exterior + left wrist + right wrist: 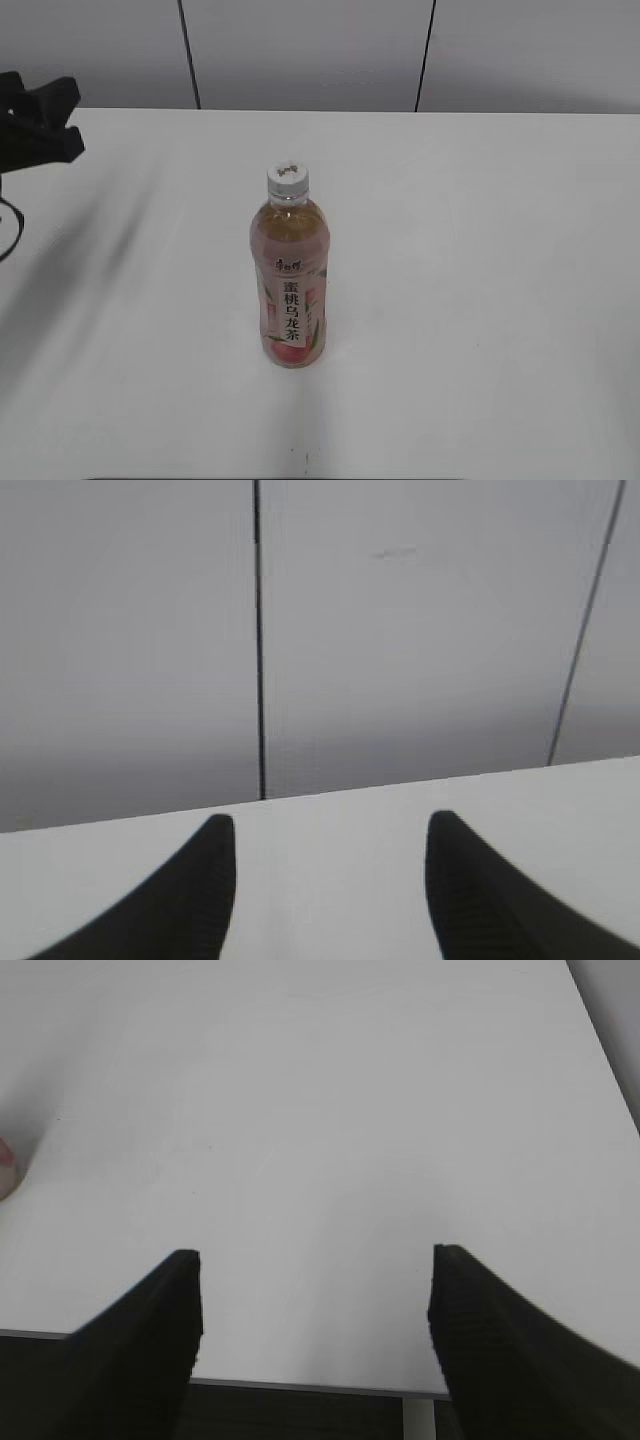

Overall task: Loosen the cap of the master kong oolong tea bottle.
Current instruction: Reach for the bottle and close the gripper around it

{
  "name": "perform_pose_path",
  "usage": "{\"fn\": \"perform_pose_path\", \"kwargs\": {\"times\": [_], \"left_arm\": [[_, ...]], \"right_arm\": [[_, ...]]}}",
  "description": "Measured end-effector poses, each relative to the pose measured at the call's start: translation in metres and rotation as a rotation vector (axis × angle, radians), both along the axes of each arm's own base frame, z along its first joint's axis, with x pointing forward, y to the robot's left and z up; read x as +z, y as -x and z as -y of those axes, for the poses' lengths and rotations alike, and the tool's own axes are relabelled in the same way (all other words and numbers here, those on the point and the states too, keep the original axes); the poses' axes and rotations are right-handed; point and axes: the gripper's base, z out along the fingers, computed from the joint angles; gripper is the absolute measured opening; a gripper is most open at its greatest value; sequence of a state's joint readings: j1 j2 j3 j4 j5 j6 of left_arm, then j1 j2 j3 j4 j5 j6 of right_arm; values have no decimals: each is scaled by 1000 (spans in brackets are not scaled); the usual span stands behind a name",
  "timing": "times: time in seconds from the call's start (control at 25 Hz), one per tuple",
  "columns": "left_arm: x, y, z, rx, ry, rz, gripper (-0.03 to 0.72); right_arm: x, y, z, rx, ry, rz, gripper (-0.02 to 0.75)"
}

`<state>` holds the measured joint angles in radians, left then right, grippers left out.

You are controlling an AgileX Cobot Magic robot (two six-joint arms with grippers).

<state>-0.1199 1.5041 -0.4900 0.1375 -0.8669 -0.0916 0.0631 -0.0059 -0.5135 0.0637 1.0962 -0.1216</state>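
The master kong oolong tea bottle stands upright in the middle of the white table, with its pink-and-white peach label facing me. Its white cap sits on top with a small dark mark. My left gripper is at the far left edge of the exterior view, well away from the bottle; in the left wrist view its jaws are open and empty. My right gripper is open and empty over the table's near edge; it is out of the exterior view. A pink sliver of the bottle shows at that view's left edge.
The white table runs back to a grey panelled wall with dark vertical seams. The table's near edge shows under my right gripper.
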Motion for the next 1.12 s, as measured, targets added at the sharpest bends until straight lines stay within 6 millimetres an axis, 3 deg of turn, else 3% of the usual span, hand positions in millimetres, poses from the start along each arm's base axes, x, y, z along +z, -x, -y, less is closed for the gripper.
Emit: {"fn": "perform_pose_path", "kwargs": {"times": [0.2, 0.36, 0.76, 0.88, 1.04, 1.12], "left_arm": [[-20, 37, 7, -101, 16, 81, 373], [-39, 63, 6, -126, 16, 17, 373], [-47, 83, 30, -445, -48, -12, 379], [-48, 85, 33, -481, -46, -20, 438], [-48, 86, 33, -489, -11, -39, 581], [-48, 86, 35, -504, 2, -48, 609]], "right_arm": [[0, 0, 0, 0, 0, 0, 536], [0, 0, 0, 0, 0, 0, 536], [0, 0, 0, 0, 0, 0, 536], [0, 0, 0, 0, 0, 0, 536], [0, 0, 0, 0, 0, 0, 536], [0, 0, 0, 0, 0, 0, 536]]}}
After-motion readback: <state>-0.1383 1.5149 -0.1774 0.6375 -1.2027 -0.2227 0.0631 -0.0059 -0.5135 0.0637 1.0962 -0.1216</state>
